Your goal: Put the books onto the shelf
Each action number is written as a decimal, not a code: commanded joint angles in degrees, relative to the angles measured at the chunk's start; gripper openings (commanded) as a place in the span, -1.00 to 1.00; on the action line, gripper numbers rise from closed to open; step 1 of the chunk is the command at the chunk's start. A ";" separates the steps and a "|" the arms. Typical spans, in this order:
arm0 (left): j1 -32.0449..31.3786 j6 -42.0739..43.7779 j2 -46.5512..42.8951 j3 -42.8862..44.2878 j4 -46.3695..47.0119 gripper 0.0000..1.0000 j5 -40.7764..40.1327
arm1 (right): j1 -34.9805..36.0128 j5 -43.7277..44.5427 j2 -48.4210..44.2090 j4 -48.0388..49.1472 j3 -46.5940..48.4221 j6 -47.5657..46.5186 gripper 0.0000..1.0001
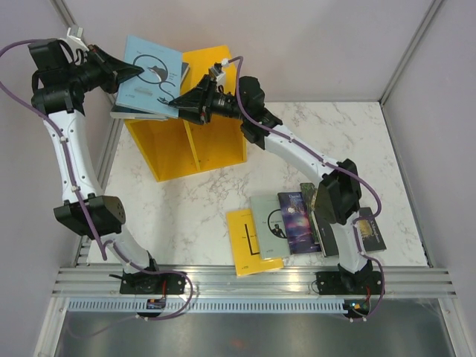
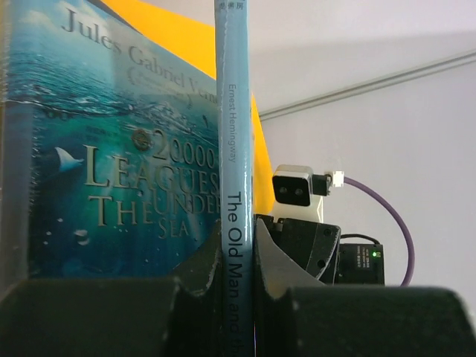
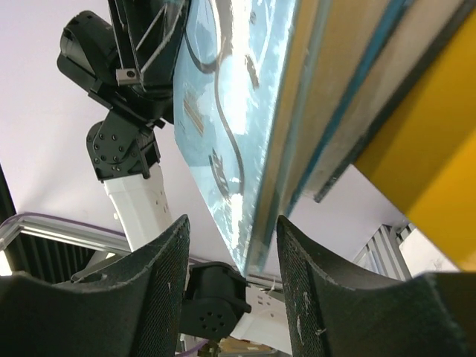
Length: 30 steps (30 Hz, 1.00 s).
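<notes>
A light blue book with a black swirl (image 1: 152, 74) lies tilted on other books over the left end of the yellow shelf (image 1: 190, 145). My left gripper (image 1: 134, 72) is shut on its spine (image 2: 234, 186); the fingers (image 2: 286, 271) press both sides. Behind it shows a dark blue sea-cover book (image 2: 111, 163). My right gripper (image 1: 181, 104) is open at the book's near corner (image 3: 256, 223), which sits between its fingers (image 3: 312, 282) without touching them. Beneath the light blue cover (image 3: 238, 97) are the edges of other books, then the yellow shelf (image 3: 431, 149).
On the marble table near the right arm's base lie a yellow book (image 1: 251, 242), a grey-green one (image 1: 268, 223), a purple galaxy one (image 1: 299, 222) and a dark one with gold (image 1: 370, 230). Grey walls close in the left, back and right.
</notes>
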 commanded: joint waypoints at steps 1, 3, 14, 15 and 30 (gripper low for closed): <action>1.07 2.29 2.30 3.63 0.85 -0.95 -1.91 | -0.69 -2.09 -3.89 3.70 -0.93 -1.00 0.08; 1.25 2.64 3.18 3.98 0.50 -0.95 -2.79 | -1.13 -2.18 -4.16 3.79 -1.63 -1.09 0.07; 3.70 2.99 5.20 3.81 -0.73 0.11 -4.99 | -3.15 -3.85 -3.98 4.05 -3.30 -1.18 0.04; 3.79 3.08 5.12 3.81 -0.99 0.23 -5.60 | -3.50 -4.03 -3.81 4.05 -3.30 -1.27 0.03; 6.08 6.07 1.51 -0.67 -4.07 0.61 -10.61 | -9.39 -0.70 3.57 5.74 9.86 1.29 -0.55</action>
